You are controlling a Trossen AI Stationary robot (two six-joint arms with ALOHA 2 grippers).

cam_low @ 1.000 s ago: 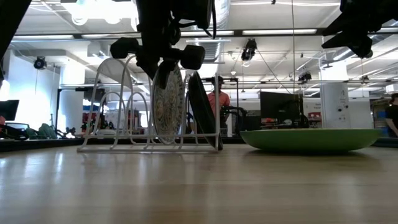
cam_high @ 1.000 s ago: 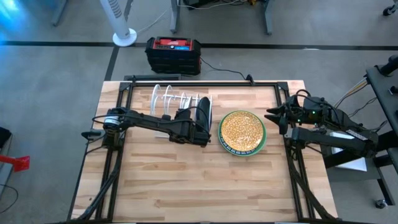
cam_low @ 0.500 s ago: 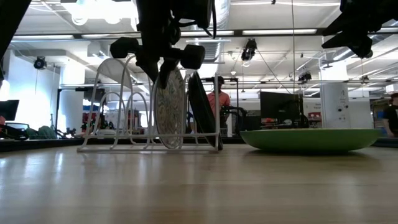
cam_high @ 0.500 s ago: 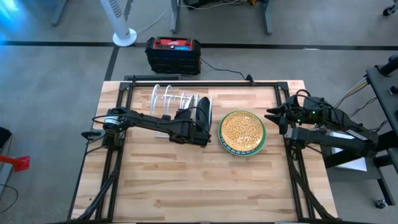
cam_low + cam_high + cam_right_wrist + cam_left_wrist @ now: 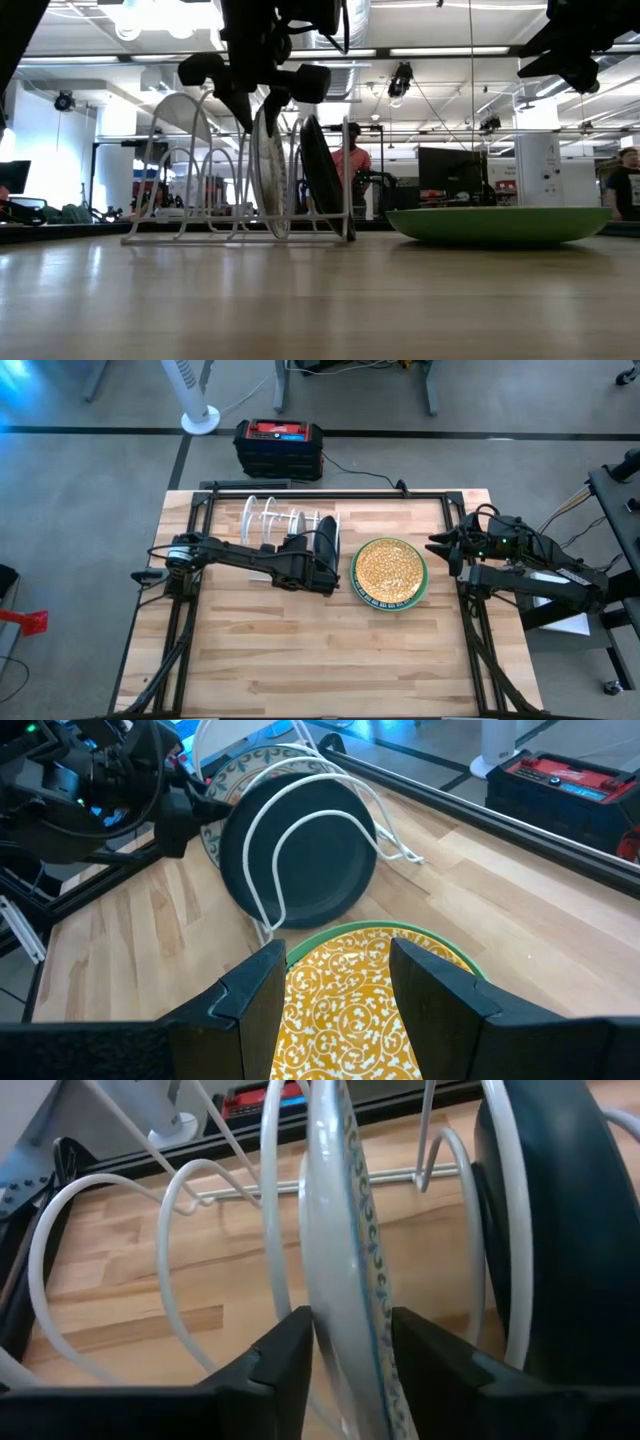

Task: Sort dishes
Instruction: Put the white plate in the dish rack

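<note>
At the upper middle of the high view, toward the table's (image 5: 300, 660) back edge, the white wire rack (image 5: 270, 512) holds two dishes on edge: the white floral plate (image 5: 335, 1230) in one slot and the dark teal plate (image 5: 560, 1230) in the next slot, near each other but apart. The left gripper (image 5: 350, 1325) sits over the rack with its fingers straddling the floral plate's rim. The jaws look parted with a thin gap on the teal-plate side, so probably not clamping, though the wrist view is tight and one finger may touch the rim. Right of the rack, centre of the high view, the mustard-yellow plate (image 5: 390, 568) lies flat, stacked in the green plate (image 5: 500, 224), and both rest on the table. The right gripper (image 5: 337, 960) waits at the right edge of the table, aimed at that stack, fingers part open with nothing between them. Handling, as a judgement: these are rigid glazed dinner plates, fairly heavy for a two-finger pinch, slick and chippable. Best hold is the rim, pinched across its thickness, as the left gripper stands now. The flat stacked pair gives little edge to get under, so the top plate's raised lip is the spot. A plate let go in the rack could lean or roll against the wires, and it could knock the teal one.
</note>
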